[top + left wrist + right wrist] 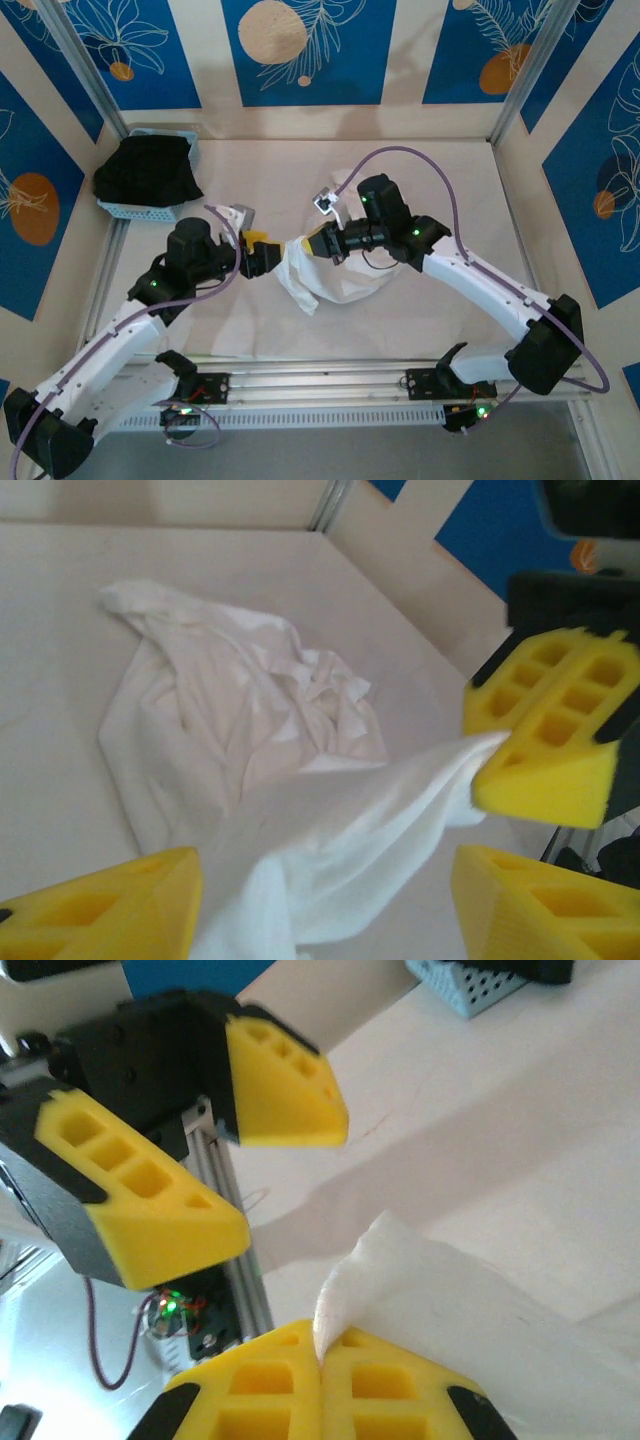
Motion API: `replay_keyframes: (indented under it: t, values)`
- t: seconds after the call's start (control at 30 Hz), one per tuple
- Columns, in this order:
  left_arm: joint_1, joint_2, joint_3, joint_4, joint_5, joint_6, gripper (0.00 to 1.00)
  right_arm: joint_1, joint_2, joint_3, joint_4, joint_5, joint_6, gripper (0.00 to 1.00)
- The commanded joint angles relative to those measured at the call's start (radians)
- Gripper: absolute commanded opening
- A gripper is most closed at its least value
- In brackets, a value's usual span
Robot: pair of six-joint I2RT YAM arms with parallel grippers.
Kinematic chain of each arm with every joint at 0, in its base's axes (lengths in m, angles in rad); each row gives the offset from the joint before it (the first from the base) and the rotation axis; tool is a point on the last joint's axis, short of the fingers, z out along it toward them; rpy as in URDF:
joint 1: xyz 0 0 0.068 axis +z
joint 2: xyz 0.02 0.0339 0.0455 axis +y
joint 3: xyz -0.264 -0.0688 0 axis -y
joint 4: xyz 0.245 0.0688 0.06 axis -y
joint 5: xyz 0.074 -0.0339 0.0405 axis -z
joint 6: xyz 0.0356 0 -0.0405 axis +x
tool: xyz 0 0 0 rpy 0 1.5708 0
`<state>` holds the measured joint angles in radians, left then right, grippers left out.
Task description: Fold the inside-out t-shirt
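The inside-out t-shirt (pixel 340 280) is a crumpled white heap in the middle of the table, with one corner pulled up toward the left. My right gripper (pixel 312 243) is shut on that raised corner; in the right wrist view the cloth (pixel 480 1290) comes out from between its closed yellow fingers (pixel 322 1345). My left gripper (pixel 265 255) faces it a short way off, open. In the left wrist view its jaws (pixel 325 900) stand wide apart with the lifted strip of shirt (pixel 220 710) running loosely between them, unclamped, up to the right gripper (pixel 485 745).
A light blue basket (pixel 130 210) holding a black garment (pixel 150 170) sits at the far left corner. The aluminium rail (pixel 320 385) with both arm bases runs along the near edge. Patterned walls close in the table on three sides.
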<state>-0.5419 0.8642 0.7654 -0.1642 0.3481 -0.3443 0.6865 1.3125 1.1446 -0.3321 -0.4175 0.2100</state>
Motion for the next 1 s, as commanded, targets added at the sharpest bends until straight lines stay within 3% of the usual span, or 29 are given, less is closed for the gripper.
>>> replay_keyframes:
  t: [0.0, 0.33, 0.43, 0.5, 0.6, 0.67, 0.77, 0.9, 0.97]
  values:
    - [-0.008, 0.025, 0.022, 0.038, 0.049, 0.088, 0.67, -0.015, -0.013, 0.051, -0.039, -0.137, -0.006, 0.00]
    - [-0.036, 0.165, 0.129, 0.005, 0.301, 0.198, 0.68, -0.057, -0.015, 0.086, -0.124, -0.292, -0.068, 0.01]
    - [-0.046, 0.202, 0.144, -0.011, 0.369, 0.205, 0.50, -0.063, -0.020, 0.072, -0.077, -0.276, -0.025, 0.01]
    - [-0.047, 0.197, 0.127, 0.015, 0.370, 0.187, 0.33, -0.073, -0.018, 0.067, -0.068, -0.272, -0.010, 0.01]
    - [-0.047, 0.183, 0.112, 0.026, 0.348, 0.176, 0.17, -0.082, -0.021, 0.052, -0.040, -0.284, 0.009, 0.02]
    - [-0.044, 0.168, 0.110, 0.015, 0.297, 0.173, 0.03, -0.090, -0.035, 0.041, -0.045, -0.261, 0.007, 0.12]
    - [-0.035, 0.142, 0.087, 0.036, 0.253, 0.157, 0.00, -0.128, -0.094, -0.033, -0.022, -0.169, -0.026, 0.38]
    - [-0.032, 0.128, 0.076, 0.048, 0.257, 0.153, 0.00, -0.150, -0.160, -0.183, 0.083, 0.058, -0.112, 0.47]
    - [-0.032, 0.128, 0.081, 0.039, 0.260, 0.157, 0.00, -0.158, -0.159, -0.240, 0.144, 0.113, -0.142, 0.48]
